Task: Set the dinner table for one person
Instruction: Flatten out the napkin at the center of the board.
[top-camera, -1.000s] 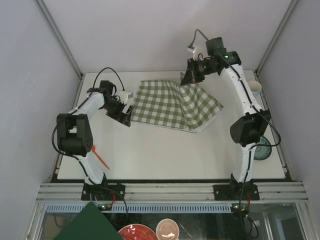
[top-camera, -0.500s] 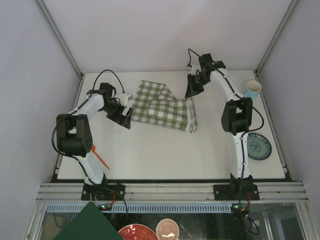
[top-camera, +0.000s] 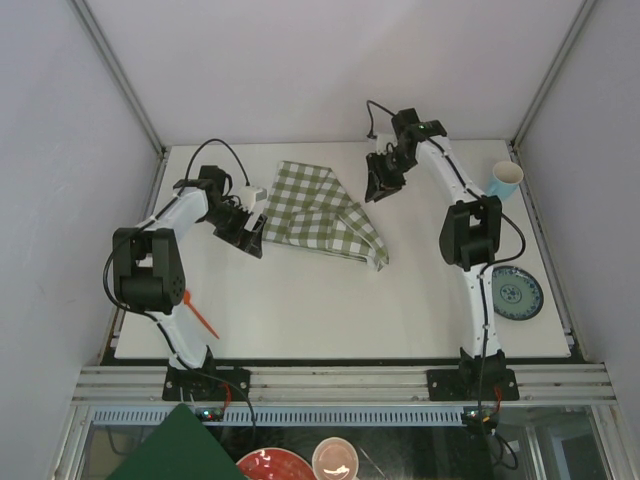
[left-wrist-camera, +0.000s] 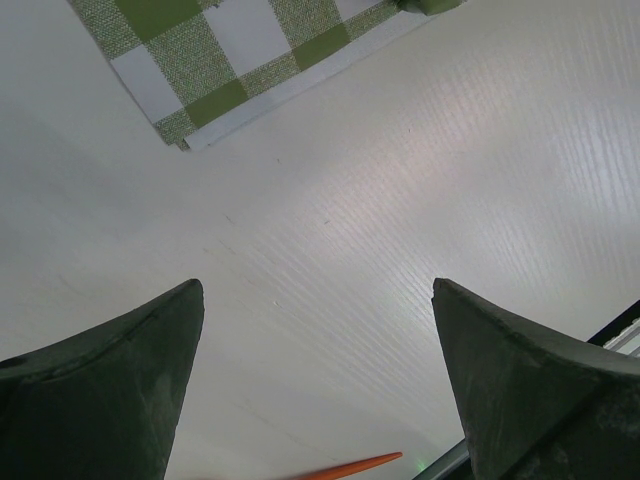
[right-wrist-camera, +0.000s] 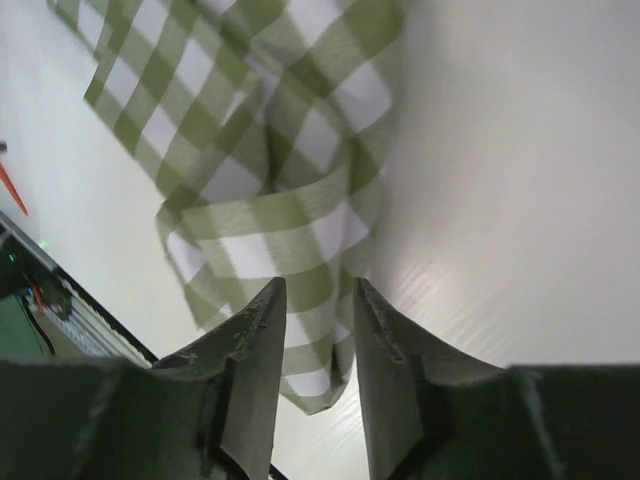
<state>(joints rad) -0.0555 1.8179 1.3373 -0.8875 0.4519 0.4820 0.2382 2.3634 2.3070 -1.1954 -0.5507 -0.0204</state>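
Near the far edge of the tabletop (top-camera: 300, 320), a bunched-up checked cloth (top-camera: 318, 212). At its left end, the left gripper (top-camera: 251, 237). Just beside its far right side, the right gripper (top-camera: 377, 189). In the far right corner, a cup (top-camera: 505, 180). By the right edge, a plate (top-camera: 517, 293).

The right tool (top-camera: 381, 186) has come down and parted slightly, letting the checked cloth (top-camera: 320, 212) collapse into folds.

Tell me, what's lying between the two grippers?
The checked cloth, rumpled on the table, lies between the left gripper and the right gripper; the top view shows it.
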